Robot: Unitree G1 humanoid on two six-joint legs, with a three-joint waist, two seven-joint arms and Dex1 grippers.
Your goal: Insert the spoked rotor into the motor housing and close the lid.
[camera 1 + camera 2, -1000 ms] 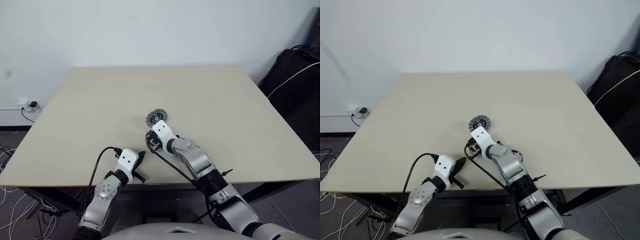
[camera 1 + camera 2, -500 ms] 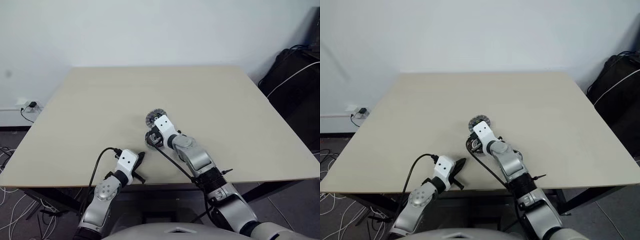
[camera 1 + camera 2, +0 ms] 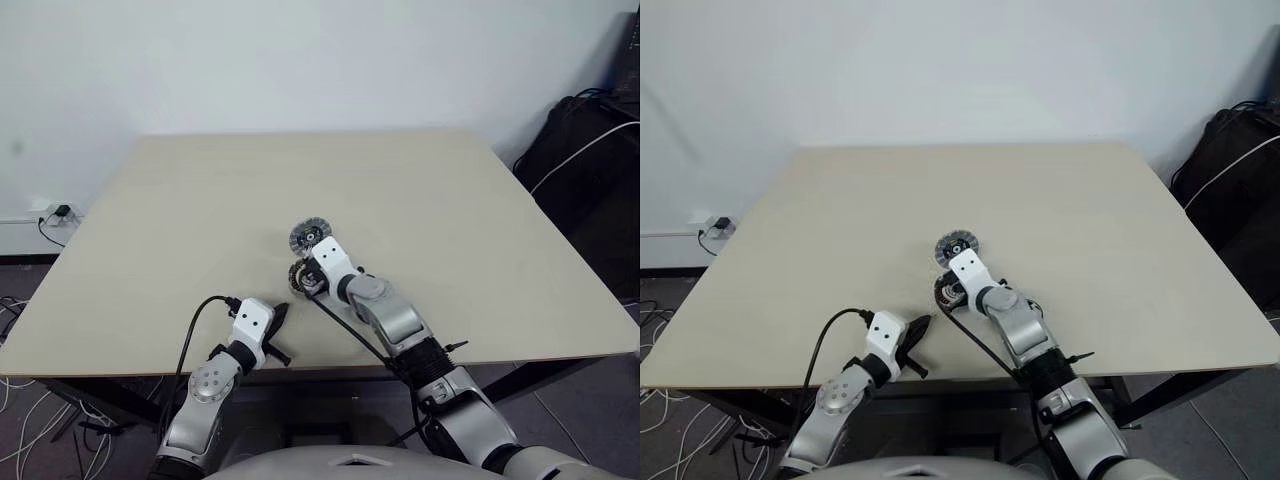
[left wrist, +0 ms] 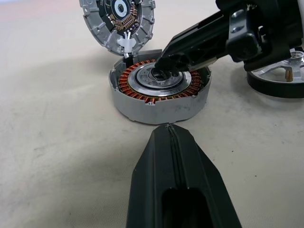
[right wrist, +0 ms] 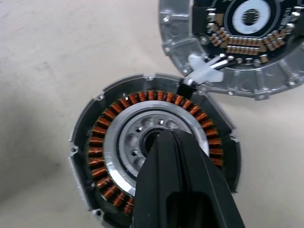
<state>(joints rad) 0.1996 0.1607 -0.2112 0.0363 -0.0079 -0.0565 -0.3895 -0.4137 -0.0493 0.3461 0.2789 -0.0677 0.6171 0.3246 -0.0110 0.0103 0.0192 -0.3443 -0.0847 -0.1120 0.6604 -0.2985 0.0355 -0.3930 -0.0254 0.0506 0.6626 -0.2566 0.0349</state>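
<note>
The motor housing (image 4: 156,92), a grey cup with copper windings around a silvery centre, sits on the table. Its lid (image 4: 118,21) rests open just beyond it, inner face showing, joined to the housing by a small white connector. My right gripper (image 5: 170,135) is shut, and its tip rests at the housing's central hub (image 4: 164,64). The spoked rotor (image 4: 280,83), black-rimmed with a silver inside, lies on the table beside the housing, partly hidden behind my right hand. My left gripper (image 4: 170,129) is shut and empty. It hovers a short way in front of the housing, near the table's front edge (image 3: 280,318).
The beige table (image 3: 200,220) is bare around the parts. A black bag (image 3: 590,160) with a white cable stands on the floor to the right. Wall sockets and cables (image 3: 55,212) are low on the left.
</note>
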